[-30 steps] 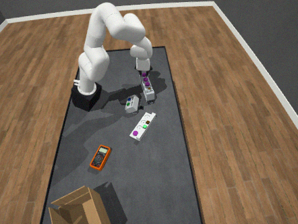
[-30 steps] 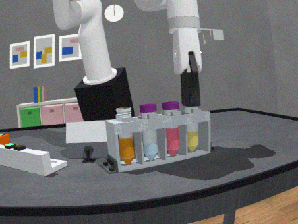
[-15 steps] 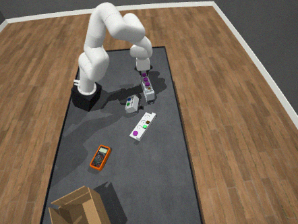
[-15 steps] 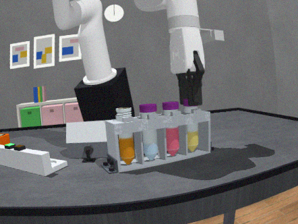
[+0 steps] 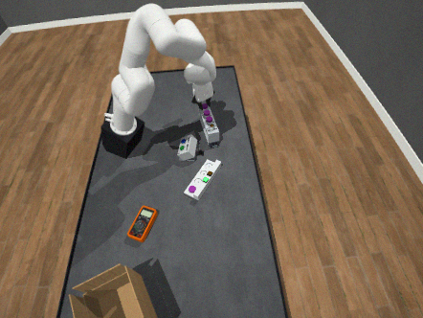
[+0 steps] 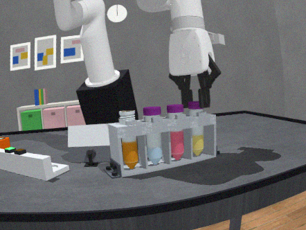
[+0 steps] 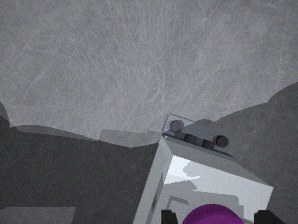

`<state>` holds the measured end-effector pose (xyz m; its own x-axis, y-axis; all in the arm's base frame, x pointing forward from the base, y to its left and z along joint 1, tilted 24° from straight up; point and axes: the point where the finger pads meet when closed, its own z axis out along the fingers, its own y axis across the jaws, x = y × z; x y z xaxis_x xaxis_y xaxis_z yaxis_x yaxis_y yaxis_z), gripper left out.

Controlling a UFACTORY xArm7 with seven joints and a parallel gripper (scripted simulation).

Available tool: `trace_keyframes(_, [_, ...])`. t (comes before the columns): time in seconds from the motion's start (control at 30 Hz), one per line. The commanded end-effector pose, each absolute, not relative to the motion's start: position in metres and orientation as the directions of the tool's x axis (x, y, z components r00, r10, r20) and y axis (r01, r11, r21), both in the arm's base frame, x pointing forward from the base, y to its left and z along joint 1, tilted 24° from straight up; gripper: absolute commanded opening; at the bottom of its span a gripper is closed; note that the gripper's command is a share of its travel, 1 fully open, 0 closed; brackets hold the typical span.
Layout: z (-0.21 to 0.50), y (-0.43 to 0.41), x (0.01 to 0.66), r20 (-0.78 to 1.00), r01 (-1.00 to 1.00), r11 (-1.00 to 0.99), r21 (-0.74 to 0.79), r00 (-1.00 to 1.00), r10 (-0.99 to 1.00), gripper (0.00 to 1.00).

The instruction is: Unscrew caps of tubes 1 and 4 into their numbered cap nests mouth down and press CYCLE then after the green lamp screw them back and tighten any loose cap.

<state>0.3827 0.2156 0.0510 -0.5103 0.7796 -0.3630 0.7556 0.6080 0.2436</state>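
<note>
The tube rack point(image 6: 163, 142) holds an orange, a pale blue, a pink and a yellow tube. The orange tube point(image 6: 127, 116) at the left end in the exterior view has no cap. The other three wear purple caps. My gripper point(image 6: 194, 102) hangs over the yellow tube at the right end, its fingers on either side of that tube's cap point(image 6: 194, 104), slightly apart from it and open. The wrist view shows that cap point(image 7: 215, 216) between the fingertips. One purple cap point(image 5: 192, 189) lies in an end nest of the cap tray point(image 5: 203, 178). The green lamp point(image 5: 206, 179) is lit.
The key housing point(image 5: 188, 147) with the blue key point(image 5: 183, 142) and the green key point(image 5: 182, 148) stands between the rack point(image 5: 210, 125) and the arm's base. An orange multimeter point(image 5: 143, 222) and an open cardboard box point(image 5: 112, 292) lie farther down the mat.
</note>
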Motion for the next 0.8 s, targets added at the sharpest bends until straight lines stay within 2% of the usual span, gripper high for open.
trace_keyframes(0.0, [0.0528,0.2177,0.3835,-0.386,0.611,0.781,0.129,-0.695,0.607,0.46])
trace_keyframes(0.07, [0.0528,0.2177,0.3835,-0.386,0.611,0.781,0.129,-0.695,0.607,0.46])
trace_keyframes(0.27, [0.0528,0.2177,0.3835,-0.405,0.446,0.894,0.042,-0.810,0.423,0.46])
trace_keyframes(0.5, [0.0528,0.2176,0.3836,-0.405,0.446,0.894,0.042,-0.810,0.423,0.46])
trace_keyframes(0.53, [0.0528,0.2176,0.3836,-0.405,0.446,0.894,0.042,-0.810,0.423,0.00])
trace_keyframes(0.77, [0.0528,0.2176,0.3835,-0.405,0.446,0.894,0.042,-0.810,0.423,0.00])
